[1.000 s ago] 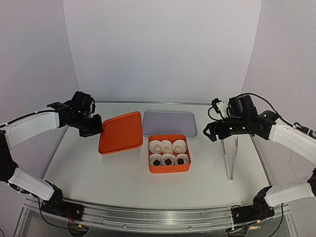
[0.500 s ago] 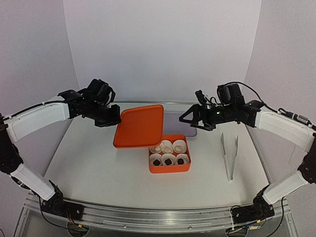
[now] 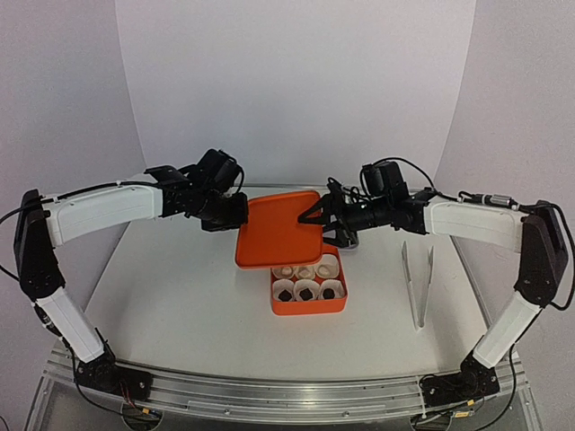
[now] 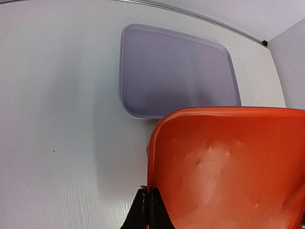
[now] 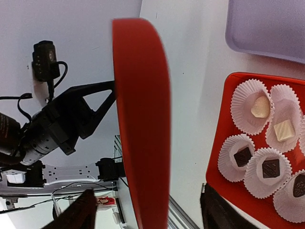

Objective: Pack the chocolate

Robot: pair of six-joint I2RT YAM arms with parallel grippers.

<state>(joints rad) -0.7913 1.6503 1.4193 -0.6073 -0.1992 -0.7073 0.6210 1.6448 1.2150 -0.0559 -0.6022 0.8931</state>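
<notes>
- Both arms swung inward over the last second; orange lid [image 3: 278, 229] went from left of the orange box [image 3: 308, 307] to mid-air at frame centre, tilted over the box's back row
- left fingers [image 4: 140, 213] pinched tight on the lid's left edge
- right fingers [image 5: 78, 214] wide, straddling the lid's right edge, gap either side
- chocolate [image 5: 270, 168] sits in paper cups [image 5: 243, 91] inside the box, just below centre of top view: dark row in front, white row behind
- lilac tray [image 4: 176, 71] flat on the bench [image 3: 180, 296] behind the box; clear tongs [image 3: 418, 316] at right, well apart
</notes>
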